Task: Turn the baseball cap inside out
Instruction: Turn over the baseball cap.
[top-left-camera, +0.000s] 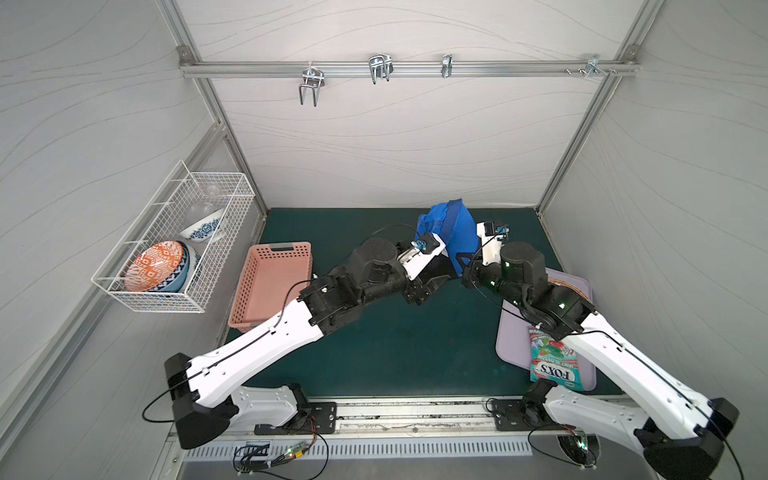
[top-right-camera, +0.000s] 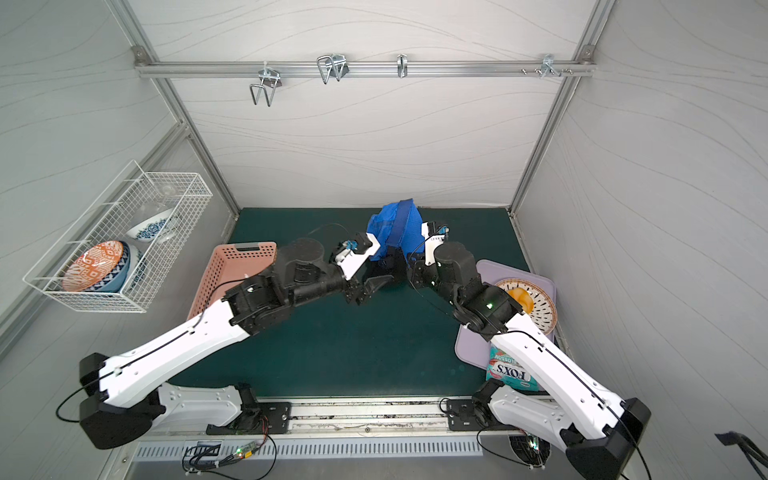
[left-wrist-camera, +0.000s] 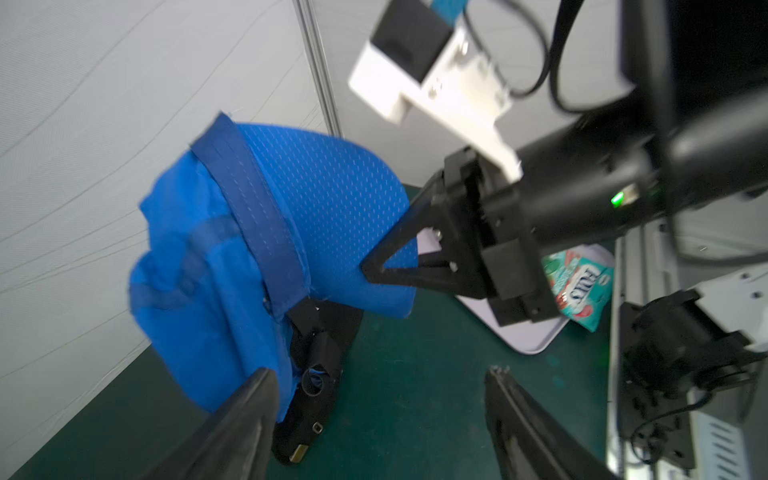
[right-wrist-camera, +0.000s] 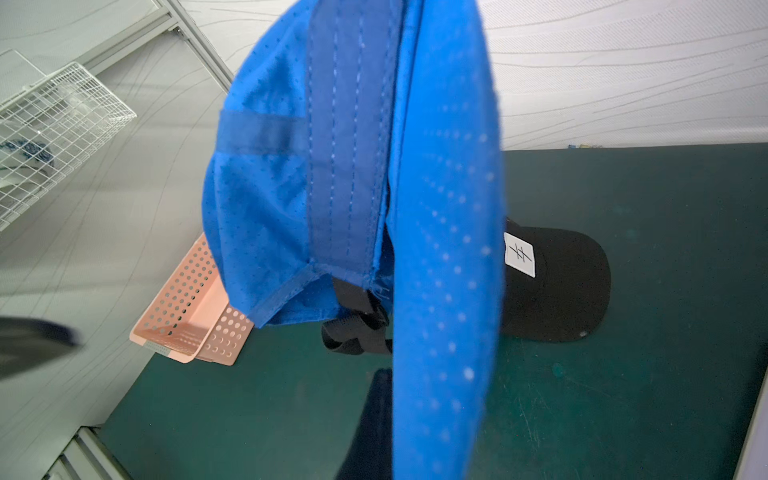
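Note:
The baseball cap (top-left-camera: 451, 232) hangs raised above the green mat with its blue mesh lining (left-wrist-camera: 324, 199) facing outward. Its blue brim is held up above another cap, black with a white label, on the mat, and the black strap (right-wrist-camera: 357, 328) dangles below the crown. My right gripper (left-wrist-camera: 365, 268) is shut on a fold of the blue fabric and holds the cap up; in the right wrist view the fabric hides one side of that gripper (right-wrist-camera: 395, 386). My left gripper (left-wrist-camera: 380, 372) is open just beside the cap's lower edge, with nothing between its fingers, and shows in a top view (top-left-camera: 428, 289).
A pink perforated basket (top-left-camera: 270, 286) sits on the left of the mat. On the right, a lavender tray (top-left-camera: 511, 345) holds a Fox's candy bag (top-left-camera: 557, 365) and a patterned plate (top-right-camera: 536, 303). A white wire basket (top-left-camera: 166, 249) with bowls hangs on the left wall.

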